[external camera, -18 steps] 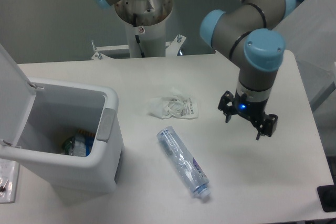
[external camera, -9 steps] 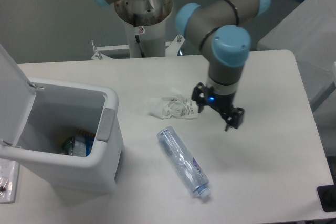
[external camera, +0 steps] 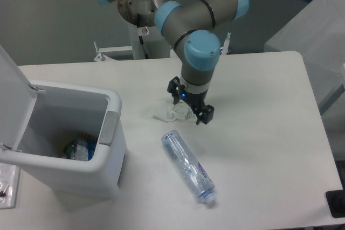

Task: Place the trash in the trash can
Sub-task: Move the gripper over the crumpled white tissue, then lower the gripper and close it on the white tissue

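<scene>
**Gripper over the wrapper, bin open at the left edge**

The trash can is seen at the table's left edge with its flip lid raised; coloured scraps are visible at its bottom. Near the middle of the table the crumpled wrapper is found, with no clear long axis. Directly above its right part the gripper is held, pointing down, its fingers spread to either side of the wrapper; contact cannot be judged. Toward the table's front edge the bottle is laid flat, its long axis running diagonally, the white cap pointed at the front right.
</scene>
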